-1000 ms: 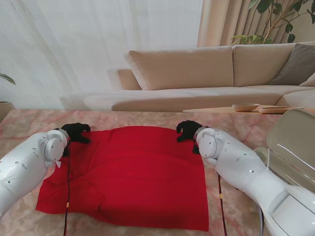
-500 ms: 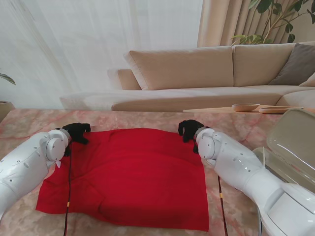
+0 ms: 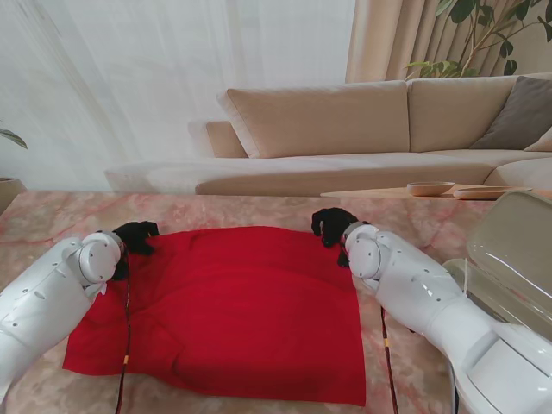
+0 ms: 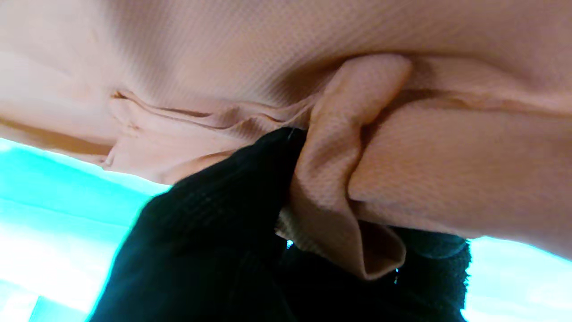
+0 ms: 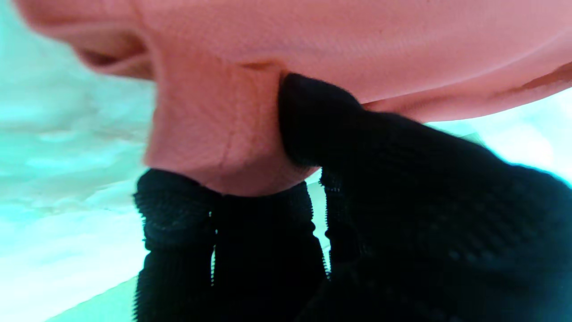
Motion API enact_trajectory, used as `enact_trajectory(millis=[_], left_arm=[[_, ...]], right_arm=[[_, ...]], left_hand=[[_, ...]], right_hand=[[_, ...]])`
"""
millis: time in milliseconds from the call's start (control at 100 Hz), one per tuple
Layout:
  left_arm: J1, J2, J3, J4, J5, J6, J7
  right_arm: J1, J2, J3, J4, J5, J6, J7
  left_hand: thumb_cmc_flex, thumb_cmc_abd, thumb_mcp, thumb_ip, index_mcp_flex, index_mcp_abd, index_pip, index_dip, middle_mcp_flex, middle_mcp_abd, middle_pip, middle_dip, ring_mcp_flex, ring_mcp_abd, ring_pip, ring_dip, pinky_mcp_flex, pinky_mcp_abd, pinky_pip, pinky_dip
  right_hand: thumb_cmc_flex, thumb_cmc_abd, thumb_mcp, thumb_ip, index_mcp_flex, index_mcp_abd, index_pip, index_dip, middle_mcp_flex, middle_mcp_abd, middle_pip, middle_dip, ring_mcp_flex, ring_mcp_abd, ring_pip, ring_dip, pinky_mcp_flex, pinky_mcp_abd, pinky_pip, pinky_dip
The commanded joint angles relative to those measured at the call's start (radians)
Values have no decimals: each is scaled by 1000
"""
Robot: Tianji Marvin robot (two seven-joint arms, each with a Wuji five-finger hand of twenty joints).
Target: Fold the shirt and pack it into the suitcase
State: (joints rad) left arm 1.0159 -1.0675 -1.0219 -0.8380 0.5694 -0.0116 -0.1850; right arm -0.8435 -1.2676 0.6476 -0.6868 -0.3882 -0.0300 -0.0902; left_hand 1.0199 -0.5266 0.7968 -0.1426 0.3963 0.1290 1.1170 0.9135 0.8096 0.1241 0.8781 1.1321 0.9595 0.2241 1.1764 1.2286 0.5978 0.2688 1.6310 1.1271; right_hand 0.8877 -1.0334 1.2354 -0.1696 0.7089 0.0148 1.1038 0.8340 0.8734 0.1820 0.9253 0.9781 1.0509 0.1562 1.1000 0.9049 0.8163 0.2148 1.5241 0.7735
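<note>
Bench (image 3: 259, 207): pink marble top, carrying the shirt; the suitcase stood at its right edge.
Shirt (image 3: 233, 310): red, spread flat mid-bench, no fold made yet; far edge sat slightly nearer than a second before.
Suitcase (image 3: 513, 259): lid raised, nothing of the shirt inside.
Left robot hand (image 3: 136, 235): clamped on the shirt's far-left corner; it had drawn in a little toward the robot.
Right robot hand (image 3: 332, 226): gripping the far-right corner, cloth pinched between fingers (image 5: 308, 120).
Assessment: both corners secured; first fold appeared to be starting.

Living room: sofa (image 3: 345, 121), curtains (image 3: 172, 78).
</note>
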Motion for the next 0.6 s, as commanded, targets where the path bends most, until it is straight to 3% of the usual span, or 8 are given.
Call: enact_trajectory(millis=[0, 310, 590], left_arm=[[39, -4, -11, -12, -6, 20, -14], [85, -6, -106, -122, -20, 17, -22], [81, -27, -127, -140, -14, 17, 85]], right_arm=[[-11, 6, 11, -15, -3, -2, 4], [-43, 27, 75, -95, -32, 7, -24], [-50, 29, 115, -123, -41, 22, -54]], left_hand=[[67, -123, 44, 30, 38, -1, 38, 27, 57, -29, 45, 31, 38, 36, 62, 14, 23, 8, 101, 31], [75, -136, 67, 20, 56, 0, 45, 35, 63, -16, 38, 43, 39, 51, 59, 9, 17, 22, 99, 34], [94, -124, 43, 16, 53, -3, 40, 35, 52, -15, 25, 55, 21, 60, 44, 8, -4, 25, 84, 43]], right_hand=[[74, -53, 76, -3, 20, -33, 40, 23, 23, -14, 44, 31, 49, -10, 34, 37, 23, -13, 52, 32], [83, -67, 90, -8, 40, -51, 62, 45, 32, -22, 53, 35, 56, 2, 43, 47, 34, -9, 65, 70], [84, -66, 96, -12, 43, -59, 72, 59, 33, -25, 56, 38, 57, 8, 51, 48, 42, -13, 69, 103]])
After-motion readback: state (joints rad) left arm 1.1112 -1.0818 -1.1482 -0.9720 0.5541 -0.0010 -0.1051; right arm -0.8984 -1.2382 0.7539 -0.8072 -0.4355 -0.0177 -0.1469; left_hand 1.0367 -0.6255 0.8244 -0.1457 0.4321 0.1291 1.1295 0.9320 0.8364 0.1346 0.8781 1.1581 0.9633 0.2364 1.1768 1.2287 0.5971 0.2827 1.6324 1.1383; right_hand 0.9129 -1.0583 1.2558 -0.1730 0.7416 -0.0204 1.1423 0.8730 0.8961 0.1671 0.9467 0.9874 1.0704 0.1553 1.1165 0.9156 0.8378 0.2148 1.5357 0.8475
